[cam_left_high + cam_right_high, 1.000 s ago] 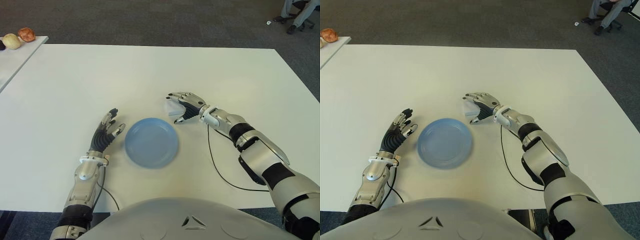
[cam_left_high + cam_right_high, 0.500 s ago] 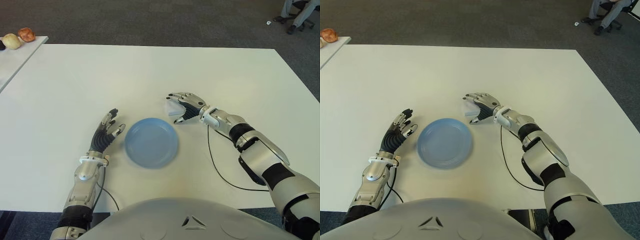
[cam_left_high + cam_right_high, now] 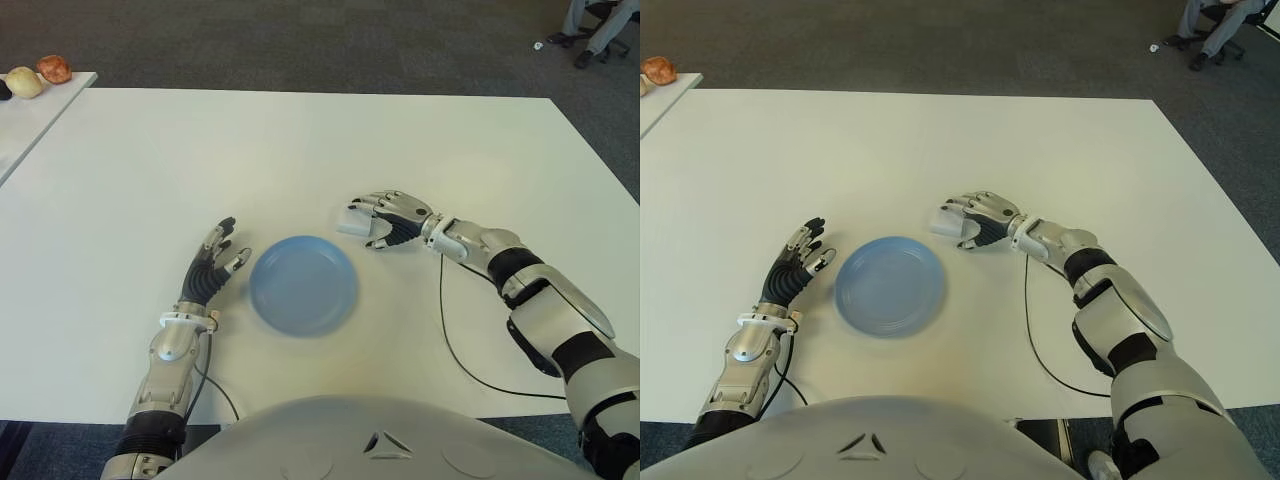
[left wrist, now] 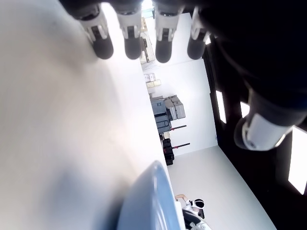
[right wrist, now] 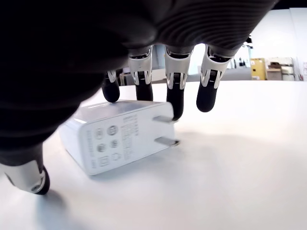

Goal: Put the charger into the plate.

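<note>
Right hand [image 3: 392, 217] sits over the white charger [image 5: 117, 134] on the bench [image 3: 300, 140], fingers open, not closed around it, tips at its far edge, thumb on the near side; charger lies flat just right of the blue plate [image 3: 302, 284], prongs exposed. Left hand [image 3: 210, 263] is left of plate, fingers spread, holding nothing.

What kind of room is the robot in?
Probably an office or lab: a big white table, grey carpet, and a person's legs by a wheeled chair in the corner.
</note>
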{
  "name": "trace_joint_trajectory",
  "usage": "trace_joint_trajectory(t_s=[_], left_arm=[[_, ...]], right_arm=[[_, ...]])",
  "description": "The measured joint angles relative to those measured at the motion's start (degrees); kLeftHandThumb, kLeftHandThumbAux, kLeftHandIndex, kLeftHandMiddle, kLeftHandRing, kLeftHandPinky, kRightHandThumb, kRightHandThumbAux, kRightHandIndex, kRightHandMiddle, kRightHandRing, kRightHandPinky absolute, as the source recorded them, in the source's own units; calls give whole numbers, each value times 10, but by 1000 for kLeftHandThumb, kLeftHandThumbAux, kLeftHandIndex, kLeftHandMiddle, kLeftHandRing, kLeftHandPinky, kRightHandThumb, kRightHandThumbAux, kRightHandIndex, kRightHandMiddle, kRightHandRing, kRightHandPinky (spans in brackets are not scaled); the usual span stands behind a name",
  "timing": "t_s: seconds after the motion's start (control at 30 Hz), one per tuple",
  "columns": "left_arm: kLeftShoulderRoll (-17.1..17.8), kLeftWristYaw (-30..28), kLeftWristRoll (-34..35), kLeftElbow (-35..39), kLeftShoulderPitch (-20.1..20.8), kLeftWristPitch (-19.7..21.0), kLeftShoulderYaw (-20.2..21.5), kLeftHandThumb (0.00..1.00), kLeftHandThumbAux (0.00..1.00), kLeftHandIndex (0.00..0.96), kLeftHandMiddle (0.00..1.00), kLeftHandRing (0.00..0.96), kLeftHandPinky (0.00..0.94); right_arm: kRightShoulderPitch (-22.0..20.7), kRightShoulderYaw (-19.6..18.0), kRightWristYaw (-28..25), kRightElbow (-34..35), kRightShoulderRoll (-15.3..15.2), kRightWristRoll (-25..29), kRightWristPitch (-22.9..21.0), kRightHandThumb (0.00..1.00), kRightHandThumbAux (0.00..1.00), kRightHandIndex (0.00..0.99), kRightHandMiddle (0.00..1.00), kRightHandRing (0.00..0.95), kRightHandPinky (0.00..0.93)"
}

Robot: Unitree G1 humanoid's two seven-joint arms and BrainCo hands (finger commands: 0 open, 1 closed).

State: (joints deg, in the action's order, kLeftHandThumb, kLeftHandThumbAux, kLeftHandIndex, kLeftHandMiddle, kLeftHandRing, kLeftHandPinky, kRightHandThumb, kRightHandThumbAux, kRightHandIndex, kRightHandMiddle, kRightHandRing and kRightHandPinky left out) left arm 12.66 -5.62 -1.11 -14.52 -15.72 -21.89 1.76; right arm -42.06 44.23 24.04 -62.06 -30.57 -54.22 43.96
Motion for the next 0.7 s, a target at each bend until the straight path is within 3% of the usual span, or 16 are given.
trace_joint_trajectory(t_s=[0.23, 0.7], left_arm=[[0, 0, 0, -2, 1, 0, 0, 0, 574, 78, 89, 74, 81], [0, 0, 0, -2, 1, 0, 0, 0, 564, 80, 82, 63, 63]], right_arm=[[-1, 19, 27, 18, -27, -34, 5, 0, 541, 28, 151, 147, 137], [-2, 28, 45, 28, -33, -56, 6, 0, 550, 45, 164, 163, 172]])
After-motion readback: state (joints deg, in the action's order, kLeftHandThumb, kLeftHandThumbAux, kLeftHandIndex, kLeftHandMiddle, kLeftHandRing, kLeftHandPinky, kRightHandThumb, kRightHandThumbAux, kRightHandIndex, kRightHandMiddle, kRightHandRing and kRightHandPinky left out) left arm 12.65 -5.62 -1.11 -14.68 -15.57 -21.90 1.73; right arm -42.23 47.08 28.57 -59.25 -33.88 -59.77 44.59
